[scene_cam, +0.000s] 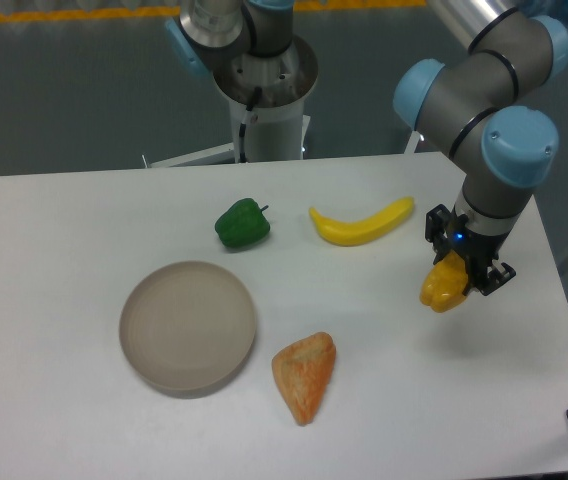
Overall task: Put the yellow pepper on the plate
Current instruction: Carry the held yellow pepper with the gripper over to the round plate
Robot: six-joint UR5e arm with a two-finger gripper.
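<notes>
White bench [84, 420] carries everything, with no readable writing anywhere. Far right of the plate [188, 326], the hand [450, 280] is clamped on the yellow pepper [443, 287], apparently lifted. Beside the plate's right rim lies an orange wedge [305, 375].

Between gripper [461, 275] and plate [144, 360] lies the orange wedge [306, 375]; banana [361, 222] sits farther back
</notes>
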